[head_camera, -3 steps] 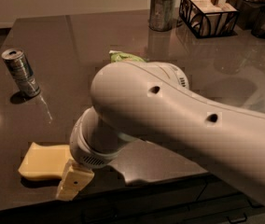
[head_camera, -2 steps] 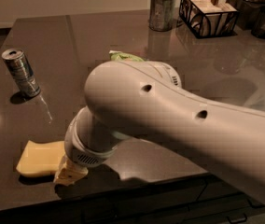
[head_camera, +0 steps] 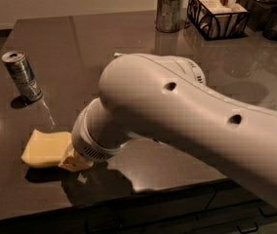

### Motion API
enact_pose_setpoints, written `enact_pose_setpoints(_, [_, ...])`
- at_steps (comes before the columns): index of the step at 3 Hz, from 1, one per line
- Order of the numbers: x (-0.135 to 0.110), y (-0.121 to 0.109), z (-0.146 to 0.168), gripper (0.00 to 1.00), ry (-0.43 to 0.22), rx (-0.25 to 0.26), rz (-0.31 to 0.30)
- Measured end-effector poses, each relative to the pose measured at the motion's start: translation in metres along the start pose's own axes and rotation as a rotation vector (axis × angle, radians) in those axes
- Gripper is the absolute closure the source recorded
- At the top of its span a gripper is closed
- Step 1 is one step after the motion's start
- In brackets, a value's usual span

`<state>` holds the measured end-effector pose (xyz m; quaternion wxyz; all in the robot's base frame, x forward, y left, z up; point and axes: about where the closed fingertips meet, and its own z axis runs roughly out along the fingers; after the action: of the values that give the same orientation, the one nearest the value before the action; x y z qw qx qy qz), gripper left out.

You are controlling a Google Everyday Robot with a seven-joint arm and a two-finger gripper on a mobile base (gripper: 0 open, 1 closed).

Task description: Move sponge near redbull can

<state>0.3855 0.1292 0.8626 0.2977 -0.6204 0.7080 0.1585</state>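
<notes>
The pale yellow sponge (head_camera: pixel 43 147) is at the front left of the dark table (head_camera: pixel 104 33), with a dark shadow on the table just below it. My gripper (head_camera: pixel 72 160) is at the sponge's right end, mostly hidden behind my big white arm (head_camera: pixel 177 116); one tan fingertip (head_camera: pixel 75 162) shows against the sponge. The sponge is held a little off the table. The redbull can (head_camera: pixel 22 77), slim and silver-grey, stands upright at the left, behind the sponge and apart from it.
A metal cup with white-tipped sticks (head_camera: pixel 169 11) and a black wire basket (head_camera: pixel 216 13) stand at the back. Dark containers (head_camera: pixel 270 9) are at the back right. The table's front edge (head_camera: pixel 128 196) runs well below the sponge.
The gripper closed in on the sponge's right end. The sponge has risen and shifted toward the can. The can has not moved.
</notes>
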Motion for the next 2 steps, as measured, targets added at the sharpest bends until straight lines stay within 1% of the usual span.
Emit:
enact_pose_setpoints(1, [-0.004, -0.025, -0.018, 1.00, -0.008, 0.075, 0.035])
enact_pose_setpoints(2, [-0.010, -0.043, -0.022, 1.00, -0.020, 0.112, 0.055])
